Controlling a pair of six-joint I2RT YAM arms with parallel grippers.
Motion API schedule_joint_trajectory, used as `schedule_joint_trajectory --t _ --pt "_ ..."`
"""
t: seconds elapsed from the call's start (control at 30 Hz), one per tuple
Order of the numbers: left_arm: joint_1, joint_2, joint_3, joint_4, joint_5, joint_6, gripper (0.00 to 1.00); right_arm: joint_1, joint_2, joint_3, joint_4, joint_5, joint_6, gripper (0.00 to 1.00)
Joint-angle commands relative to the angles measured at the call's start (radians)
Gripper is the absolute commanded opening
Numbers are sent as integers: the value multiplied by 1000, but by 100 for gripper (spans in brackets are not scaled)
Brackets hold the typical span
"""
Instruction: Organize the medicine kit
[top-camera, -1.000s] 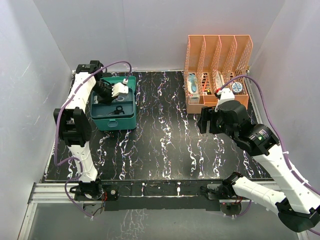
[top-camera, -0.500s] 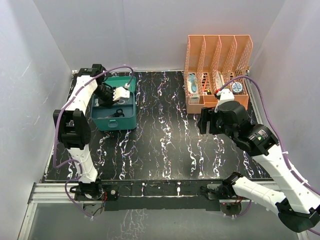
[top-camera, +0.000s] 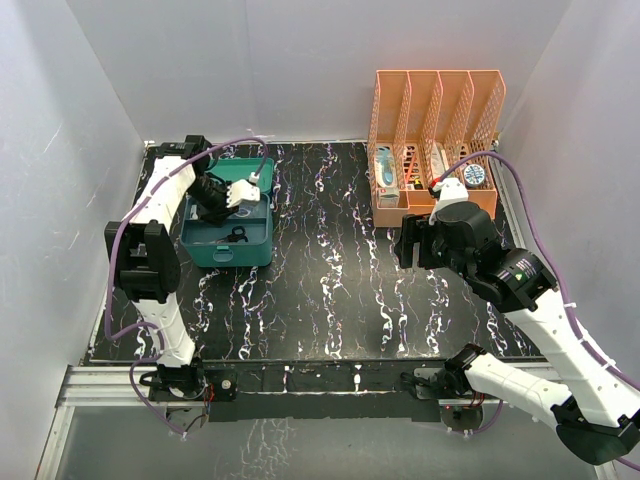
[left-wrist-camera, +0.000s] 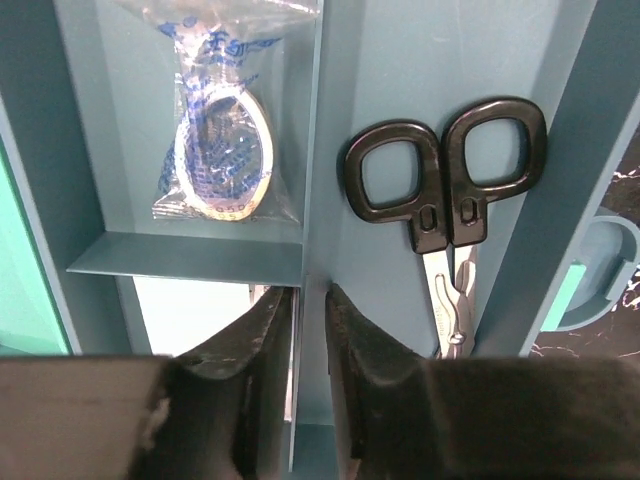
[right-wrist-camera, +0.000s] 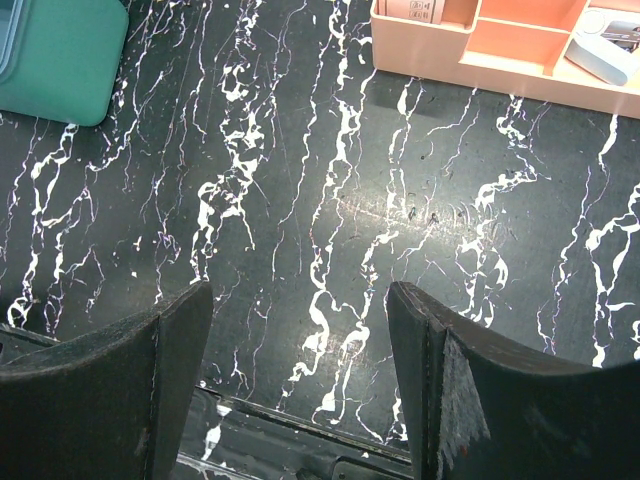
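Observation:
The teal medicine kit stands open at the table's left. It also shows in the right wrist view. A blue-grey compartment tray sits in it. The tray holds black-handled scissors, also seen from the top view, and a bagged roll of tape. My left gripper reaches into the kit. In the left wrist view the left gripper is opening around the tray's thin divider wall. My right gripper hangs open and empty over the table's marbled middle, as the right wrist view shows.
An orange mesh file rack with several packets stands at the back right; its base shows in the right wrist view. White walls close in the table on three sides. The metal rail with the arm bases runs along the near edge.
My left gripper has shifted a little toward the front, and the tray with the scissors has moved with it. The right arm has not moved.

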Motion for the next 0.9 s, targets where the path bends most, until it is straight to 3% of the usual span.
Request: schedule_joint_trajectory --t 0.0,0.13,0.3,0.43,0.7,0.87 --pt "-6 -10 79 -55 49 -74 26 3 -3 15 46 6 2 69" --pt "-6 -33 137 -70 58 -116 45 4 2 8 60 2 -2 69" --pt "-6 -90 181 -95 66 -154 53 4 23 4 88 -8 -17 69" --pt "-1 -87 319 -78 78 -287 56 4 61 20 114 -17 -33 69" --pt "166 197 815 -89 129 -546 67 3 145 68 152 -53 -53 70" --pt "209 240 751 80 154 -690 76 4 161 69 154 -72 -45 69"
